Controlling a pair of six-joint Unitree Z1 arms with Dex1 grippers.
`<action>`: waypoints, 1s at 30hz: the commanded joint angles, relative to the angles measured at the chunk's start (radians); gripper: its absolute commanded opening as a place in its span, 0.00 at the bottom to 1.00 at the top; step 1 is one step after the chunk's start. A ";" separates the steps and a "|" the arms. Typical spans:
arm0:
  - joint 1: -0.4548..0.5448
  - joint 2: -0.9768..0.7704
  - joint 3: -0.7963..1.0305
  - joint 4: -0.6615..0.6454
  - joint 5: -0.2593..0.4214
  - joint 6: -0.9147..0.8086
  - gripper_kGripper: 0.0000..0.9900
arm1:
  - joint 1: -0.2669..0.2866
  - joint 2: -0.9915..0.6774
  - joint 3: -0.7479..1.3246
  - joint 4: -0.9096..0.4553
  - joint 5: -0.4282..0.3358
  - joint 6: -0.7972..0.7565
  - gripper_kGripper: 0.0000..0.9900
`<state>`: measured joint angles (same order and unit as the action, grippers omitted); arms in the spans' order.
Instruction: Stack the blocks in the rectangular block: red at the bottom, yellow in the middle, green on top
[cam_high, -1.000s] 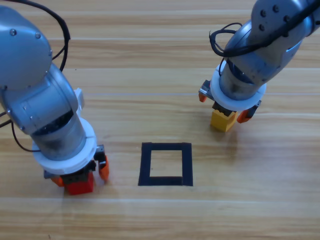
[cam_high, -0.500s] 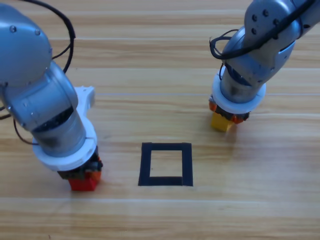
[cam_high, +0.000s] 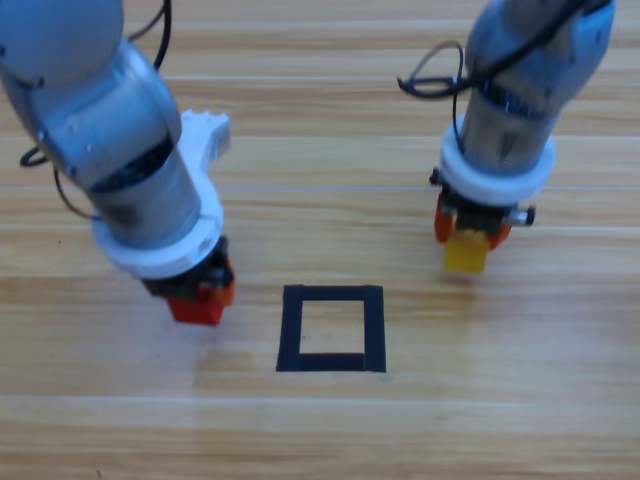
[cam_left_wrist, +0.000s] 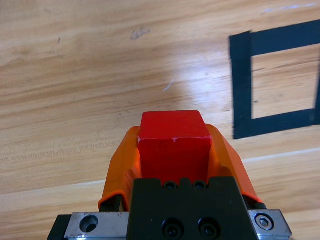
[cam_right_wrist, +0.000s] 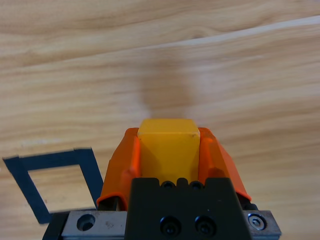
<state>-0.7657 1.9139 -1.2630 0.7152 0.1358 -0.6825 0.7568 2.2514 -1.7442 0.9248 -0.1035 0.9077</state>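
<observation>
Wrist views show left fingers (cam_left_wrist: 175, 155) clamping smooth red cube (cam_left_wrist: 174, 145), right fingers (cam_right_wrist: 169, 152) clamping yellow cube (cam_right_wrist: 169, 145).

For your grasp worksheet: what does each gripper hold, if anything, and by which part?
The left gripper clamps the red cube by two opposite side faces. The right gripper clamps the yellow cube the same way, its front face exposed.

No words, numbers, labels or brand marks can be read anywhere in these views.
</observation>
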 joint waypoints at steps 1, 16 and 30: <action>-0.050 0.085 -0.122 0.081 -0.010 0.031 0.06 | -0.007 -0.130 -0.014 0.149 -0.053 -0.092 0.01; -0.178 0.301 -0.443 0.213 -0.004 -0.107 0.07 | 0.021 -0.213 0.074 0.149 -0.071 -0.190 0.01; -0.230 0.333 -0.483 0.239 0.093 -0.419 0.07 | 0.021 -0.179 0.069 0.132 -0.045 -0.219 0.01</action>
<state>-0.9738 2.2077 -1.7633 0.9420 0.2166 -1.0712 0.7592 2.0368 -1.6944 1.0655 -0.1603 0.7067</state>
